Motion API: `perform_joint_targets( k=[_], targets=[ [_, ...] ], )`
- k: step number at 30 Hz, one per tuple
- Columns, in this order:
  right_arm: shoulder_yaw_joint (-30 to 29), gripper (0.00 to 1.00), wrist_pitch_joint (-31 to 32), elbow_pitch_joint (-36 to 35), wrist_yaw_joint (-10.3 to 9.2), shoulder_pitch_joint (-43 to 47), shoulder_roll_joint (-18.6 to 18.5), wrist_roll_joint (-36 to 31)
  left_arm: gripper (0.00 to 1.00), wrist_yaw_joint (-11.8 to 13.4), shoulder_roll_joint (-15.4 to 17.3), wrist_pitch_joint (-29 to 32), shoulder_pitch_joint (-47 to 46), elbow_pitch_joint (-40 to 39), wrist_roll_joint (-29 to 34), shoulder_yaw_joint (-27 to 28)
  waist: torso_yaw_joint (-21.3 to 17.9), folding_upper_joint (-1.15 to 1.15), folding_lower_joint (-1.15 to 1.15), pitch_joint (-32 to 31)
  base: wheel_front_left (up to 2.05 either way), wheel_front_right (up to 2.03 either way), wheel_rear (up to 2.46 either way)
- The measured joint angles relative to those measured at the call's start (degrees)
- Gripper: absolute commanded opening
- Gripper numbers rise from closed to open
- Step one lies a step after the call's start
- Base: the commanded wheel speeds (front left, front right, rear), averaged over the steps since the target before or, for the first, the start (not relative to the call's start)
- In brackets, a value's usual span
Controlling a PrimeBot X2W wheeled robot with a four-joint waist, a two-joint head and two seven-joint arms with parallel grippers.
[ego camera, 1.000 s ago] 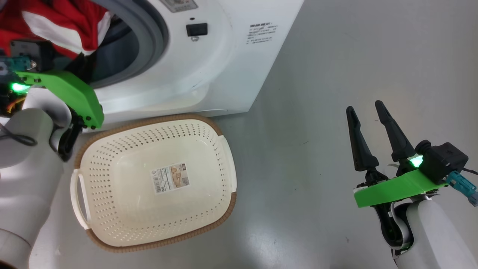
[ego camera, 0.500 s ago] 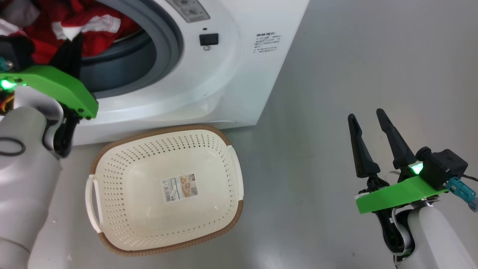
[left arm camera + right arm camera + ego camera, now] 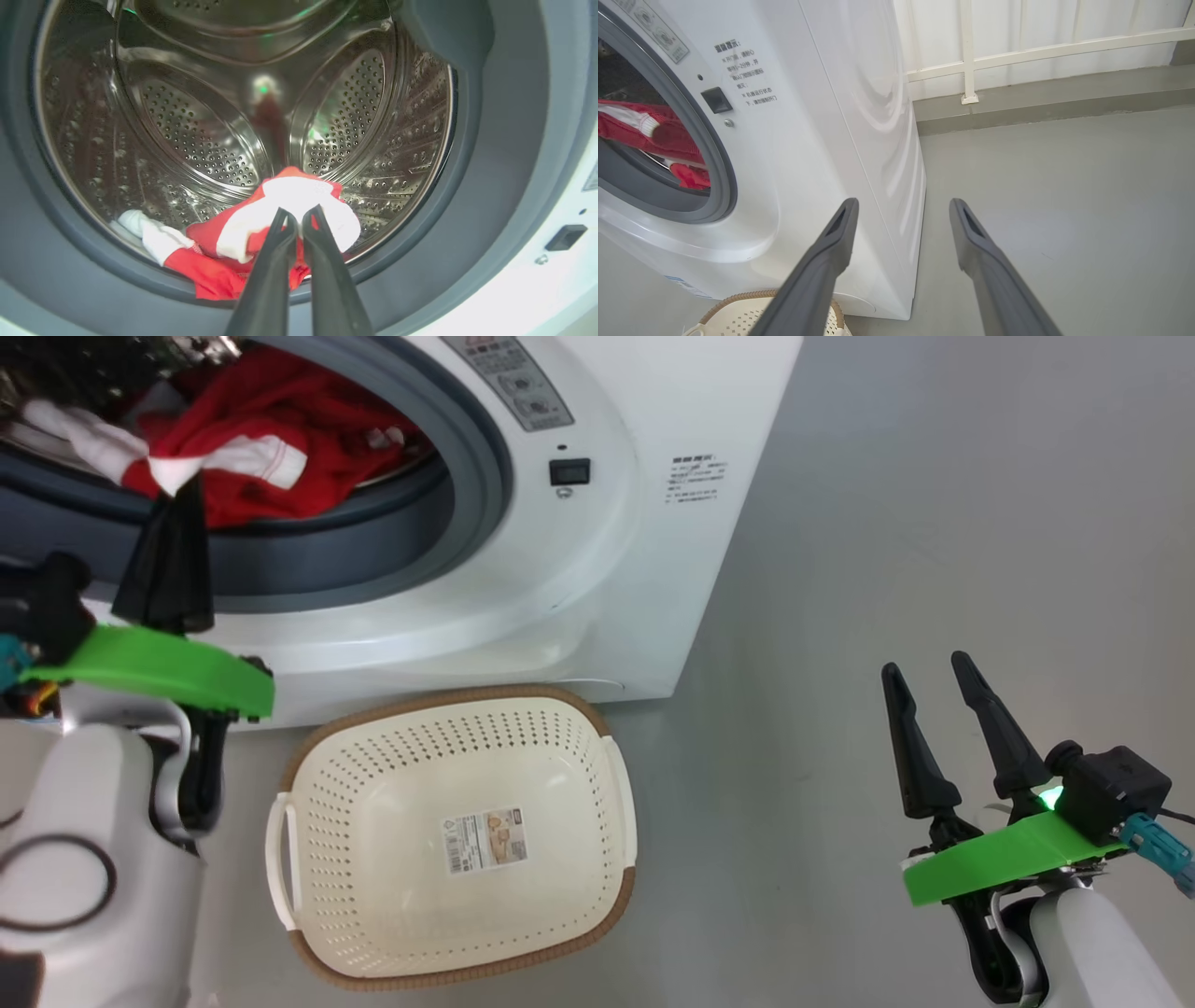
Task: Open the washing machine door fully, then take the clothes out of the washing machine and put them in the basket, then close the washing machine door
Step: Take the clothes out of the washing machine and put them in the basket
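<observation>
The left jaws are pressing together on a white fold of the clothes (image 3: 292,193), pinching it just inside the mouth of the steel drum (image 3: 196,135). In the left wrist view the two dark fingers (image 3: 273,266) are rising from 6 o'clock and meeting on that fold, while the rest of the red-and-white bundle is lying on the drum's lower lip, trailing toward 8 o'clock. In the head view the clothes are sitting at 11 o'clock, inside the grey rubber gasket (image 3: 471,495) of the washing machine (image 3: 607,579). The cream basket (image 3: 439,696) is standing on the grey floor (image 3: 915,504) just in front of the washer, at 6 o'clock from the opening, with only a sticker (image 3: 485,838) lying on its bottom. The right jaws are standing spread wide at 4 o'clock in the head view, gripping nothing, well apart from the basket, their fingers (image 3: 913,747) pointing toward 12 o'clock over bare floor beside the washer's side panel.
</observation>
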Motion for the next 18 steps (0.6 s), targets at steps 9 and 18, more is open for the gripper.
perform_joint_targets(
  k=[9,18],
  targets=[
    [-0.10,1.00,0.00,0.15,0.00,0.97,-0.36,0.00,0.00,-2.96,-6.60,-0.23,8.01,-12.60,8.48,10.92,1.57,0.00,0.00,-1.96,0.00,0.00,0.00],
    [-0.36,1.00,0.00,0.01,0.00,1.24,-0.48,0.00,0.00,-3.43,-9.84,-0.25,13.20,-25.63,11.04,14.33,2.20,0.00,0.00,-2.01,0.00,0.00,0.00]
  ],
)
